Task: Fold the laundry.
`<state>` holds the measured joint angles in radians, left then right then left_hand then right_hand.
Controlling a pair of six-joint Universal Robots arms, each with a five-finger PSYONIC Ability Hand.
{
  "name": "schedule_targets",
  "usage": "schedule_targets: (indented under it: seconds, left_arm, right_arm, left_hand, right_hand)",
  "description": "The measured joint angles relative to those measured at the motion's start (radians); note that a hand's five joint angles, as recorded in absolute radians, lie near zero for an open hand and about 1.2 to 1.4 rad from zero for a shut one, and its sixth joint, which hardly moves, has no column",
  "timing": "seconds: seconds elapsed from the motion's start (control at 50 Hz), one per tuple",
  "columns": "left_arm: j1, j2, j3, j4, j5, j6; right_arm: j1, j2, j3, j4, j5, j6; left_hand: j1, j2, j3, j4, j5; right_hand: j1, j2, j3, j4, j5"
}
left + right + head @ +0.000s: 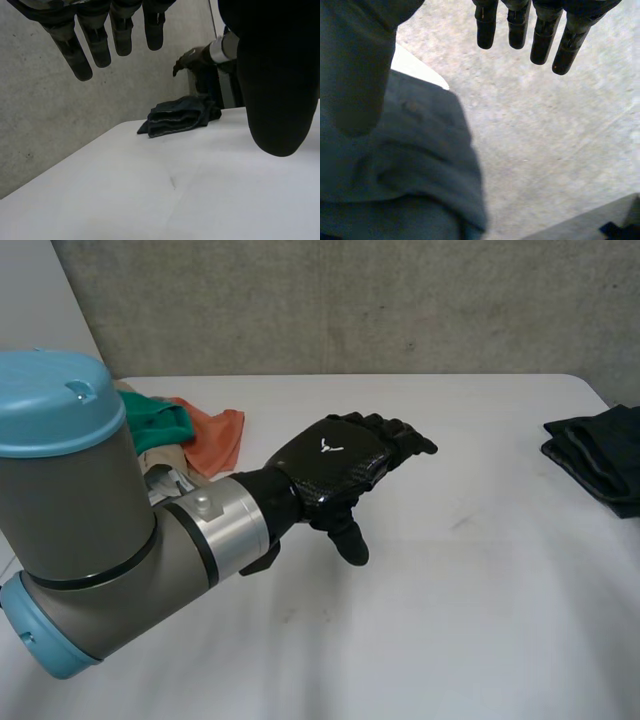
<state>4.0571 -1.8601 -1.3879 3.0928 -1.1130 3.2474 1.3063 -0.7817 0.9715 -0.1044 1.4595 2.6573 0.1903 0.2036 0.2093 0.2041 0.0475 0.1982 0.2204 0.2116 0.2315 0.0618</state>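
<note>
A folded dark garment (600, 455) lies at the table's right edge; the left wrist view has it (180, 116) ahead of the fingertips. My left hand (340, 465) hovers over the middle of the white table (480, 570), palm down, fingers straight and holding nothing. Its fingers (95, 42) and thumb (277, 85) hang apart in its own view. My right hand (535, 30) is open above the dark garment (410, 165), fingers straight, thumb (355, 65) over the cloth without gripping it. From the left wrist the right hand (192, 57) appears just beyond the garment.
A pile of orange and green clothes (205, 435) sits at the back left, partly behind my left arm (90, 530). A grey concrete wall (350, 300) runs behind the table. Past the table's right edge (415, 67) the grey floor (545, 140) shows.
</note>
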Motion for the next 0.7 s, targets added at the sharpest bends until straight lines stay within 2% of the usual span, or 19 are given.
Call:
schedule_targets:
  seconds: [0.12,0.16,0.22,0.3,0.38,0.52,0.54,0.56,0.58,0.64,0.7]
  left_arm:
    - [0.003,0.014,0.003,0.001,0.000,0.000]
    - [0.006,0.027,0.007,0.003,-0.002,0.000]
    - [0.008,0.036,0.011,0.005,-0.007,0.000]
    - [0.021,0.058,0.021,0.011,-0.042,0.000]
    - [0.053,0.082,0.030,0.040,-0.112,0.002]
    - [0.146,0.114,0.036,0.146,-0.263,0.014]
    - [0.191,0.119,0.039,0.180,-0.291,0.021]
    - [0.223,0.117,0.042,0.197,-0.301,0.028]
    - [0.265,0.110,0.047,0.213,-0.307,0.040]
    - [0.389,0.063,0.070,0.235,-0.292,0.096]
    - [0.512,-0.021,0.105,0.232,-0.252,0.186]
  right_arm:
    - [-0.021,-0.118,0.059,-0.001,0.001,-0.102]
    - [-0.026,-0.187,0.074,-0.011,0.006,-0.209]
    - [-0.019,-0.216,0.076,-0.025,0.011,-0.257]
    - [0.054,-0.261,0.092,-0.095,0.017,-0.288]
    - [0.177,-0.313,0.162,-0.202,-0.015,-0.271]
    - [0.344,-0.424,0.360,-0.315,-0.192,-0.206]
    - [0.381,-0.452,0.423,-0.327,-0.260,-0.180]
    - [0.395,-0.464,0.449,-0.329,-0.288,-0.168]
    - [0.423,-0.489,0.500,-0.327,-0.344,-0.144]
    - [0.469,-0.532,0.599,-0.306,-0.436,-0.096]
    - [0.496,-0.553,0.664,-0.270,-0.484,-0.067]
  left_hand:
    - [0.000,0.000,0.000,0.000,0.000]
    - [0.000,0.000,0.000,0.000,0.000]
    - [0.000,0.000,0.000,0.000,0.000]
    - [0.000,0.000,0.000,0.000,0.000]
    - [0.000,0.000,0.000,0.000,0.000]
    - [0.000,0.000,0.000,0.000,0.000]
    - [0.000,0.000,0.000,0.000,0.000]
    - [0.000,0.000,0.000,0.000,0.000]
    - [0.000,0.000,0.000,0.000,0.000]
    - [0.000,0.000,0.000,0.000,-0.001]
    - [0.000,0.000,0.000,0.000,-0.001]
  right_hand:
    - [0.000,0.000,0.000,0.000,-0.001]
    - [0.000,0.000,0.000,0.000,-0.001]
    - [0.000,0.000,0.000,0.000,-0.001]
    - [0.000,0.000,0.000,0.000,-0.001]
    - [0.000,0.000,0.000,0.000,-0.001]
    - [0.000,0.000,0.000,0.000,-0.001]
    - [0.000,0.000,0.000,0.000,-0.001]
    - [0.000,0.000,0.000,0.000,-0.001]
    - [0.000,0.000,0.000,0.000,-0.001]
    - [0.000,0.000,0.000,0.000,-0.002]
    - [0.000,0.000,0.000,0.000,-0.005]
